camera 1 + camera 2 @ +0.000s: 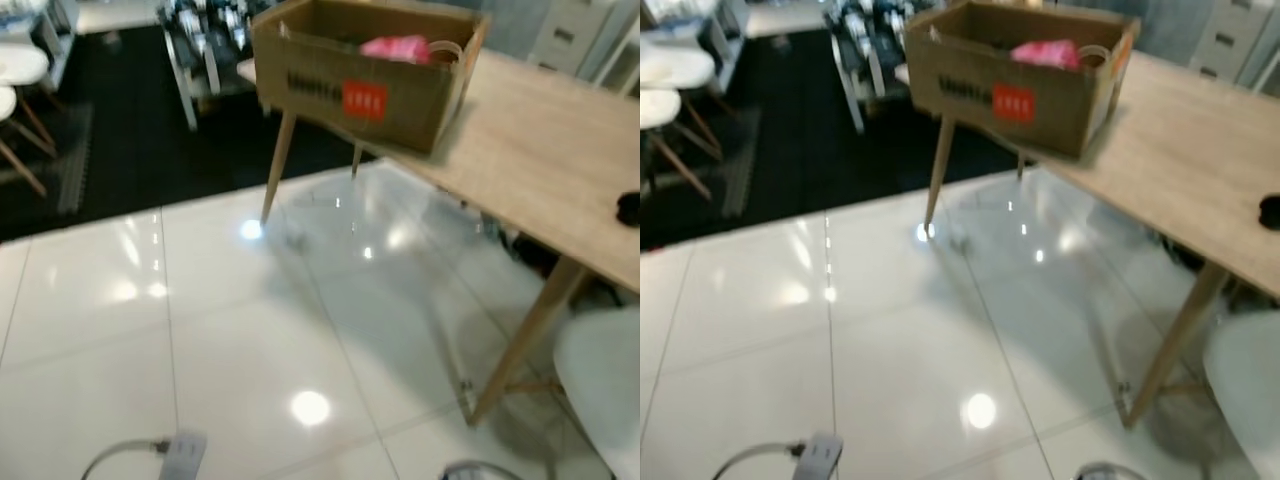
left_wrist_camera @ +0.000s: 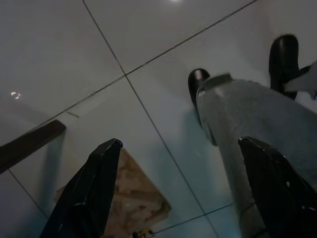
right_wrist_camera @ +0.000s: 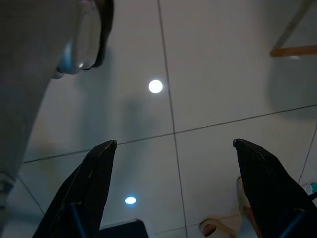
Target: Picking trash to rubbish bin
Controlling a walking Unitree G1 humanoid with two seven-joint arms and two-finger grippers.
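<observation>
A light wooden surface (image 1: 560,160) on slanted wooden legs is running from the upper middle toward the right edge of the head views, standing on a glossy white tiled floor (image 1: 230,340) that is reflecting ceiling lights. Beyond the tiles, a black floor area (image 1: 130,140) is lying at the far side of the room, with white chairs on wooden legs (image 1: 20,90) at the far left and a blurred white frame or rack (image 1: 200,50) behind. Pale drawer units (image 1: 570,35) are standing at the upper right. A white chair seat (image 1: 605,380) is sitting at the lower right, just beside a leg of the surface.

An open cardboard box (image 1: 365,75) with a red label is resting on the far-left end of the surface. Inside it, a crumpled pink item (image 1: 397,47) and a pale rounded object beside it are showing above the rim; blur is preventing closer identification. A small black object (image 1: 629,207) is lying on the surface at the far right, well apart from the box.

The left gripper (image 2: 181,168) is hanging over the tiles with its fingers spread apart and holding nothing; a grey robot leg and black feet (image 2: 198,82) are appearing beyond it, and a brown cardboard-like scrap (image 2: 131,198) is lying on the floor between the fingers. The right gripper (image 3: 173,171) is likewise hanging over the tiles, fingers wide apart and empty.
</observation>
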